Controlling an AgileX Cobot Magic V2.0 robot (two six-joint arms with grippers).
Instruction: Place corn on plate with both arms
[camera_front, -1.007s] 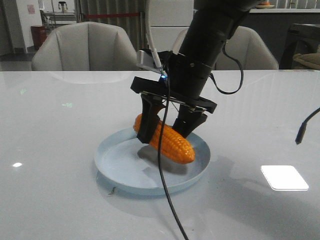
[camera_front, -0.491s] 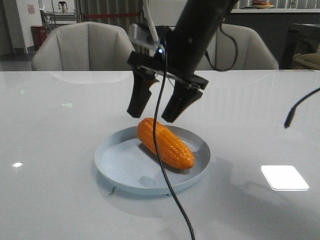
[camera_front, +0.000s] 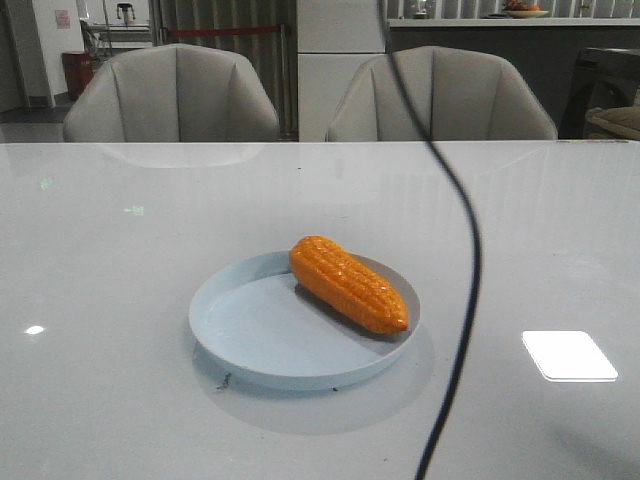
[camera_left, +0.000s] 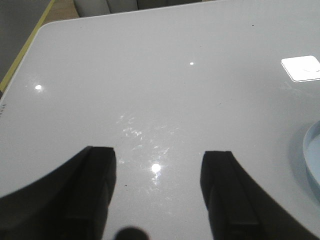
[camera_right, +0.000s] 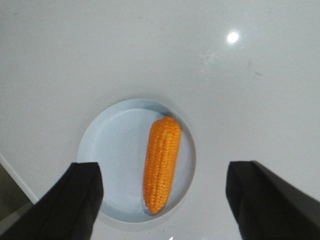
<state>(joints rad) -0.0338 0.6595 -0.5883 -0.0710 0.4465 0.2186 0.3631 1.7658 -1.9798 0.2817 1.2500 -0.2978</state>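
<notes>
The orange corn (camera_front: 348, 283) lies on its side in the pale blue plate (camera_front: 250, 335), along its right rim, tapered end toward the front right. In the right wrist view the corn (camera_right: 161, 162) and the plate (camera_right: 112, 150) lie far below my right gripper (camera_right: 162, 172), which is open, empty and high above them. My left gripper (camera_left: 157, 160) is open and empty over bare table; a sliver of the plate rim (camera_left: 312, 160) shows at the edge of that view. Neither gripper shows in the front view.
A black cable (camera_front: 465, 280) hangs down in front of the front camera, right of the plate. Two grey chairs (camera_front: 172, 95) stand behind the white glossy table (camera_front: 120, 250). A bright light patch (camera_front: 568, 355) lies on the table at the right.
My right gripper, open just above the corn half a second ago, has lifted up out of the front view. The corn stays on the plate, shifted slightly toward the right rim.
</notes>
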